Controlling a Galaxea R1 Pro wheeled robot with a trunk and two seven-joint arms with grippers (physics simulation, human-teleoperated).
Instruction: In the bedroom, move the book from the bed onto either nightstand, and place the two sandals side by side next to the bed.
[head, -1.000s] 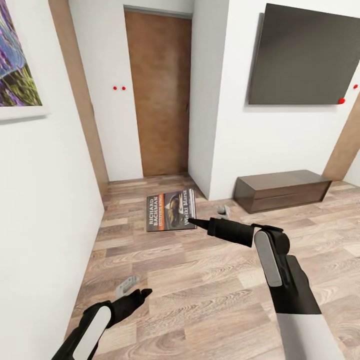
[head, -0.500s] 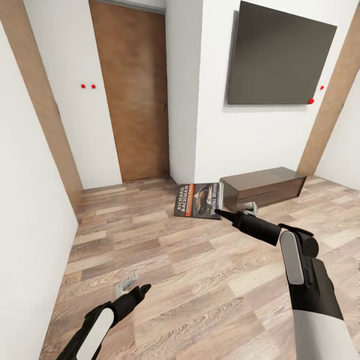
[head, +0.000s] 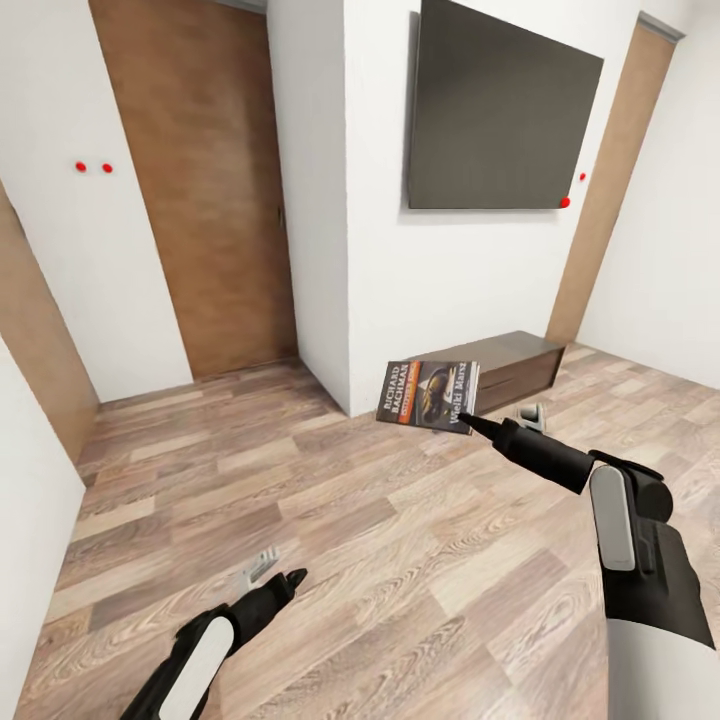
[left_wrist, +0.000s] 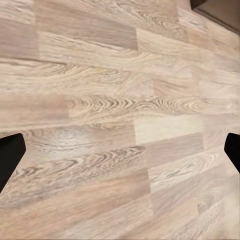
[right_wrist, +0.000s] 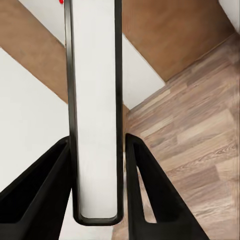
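I have the book clamped in my right gripper, right of centre in the head view; it is pinched at its lower right corner and sticks out up and to the left from the fingertips, cover facing the camera, its title lines running up the frame. In the right wrist view the book shows edge-on as a pale slab with dark edges, standing between my two dark fingers, which press against both faces. So the coming move depends on the right arm alone: the book already sits clamped in that gripper, and what matters is finding a nightstand to set it on. I judge the long low cabinet behind the book, under the dark wall panel, is not that nightstand. My left gripper hangs low at the lower left over the wooden floor, fingers spread apart and holding nothing. Count: one book, one low cabinet, at least two brown doors.
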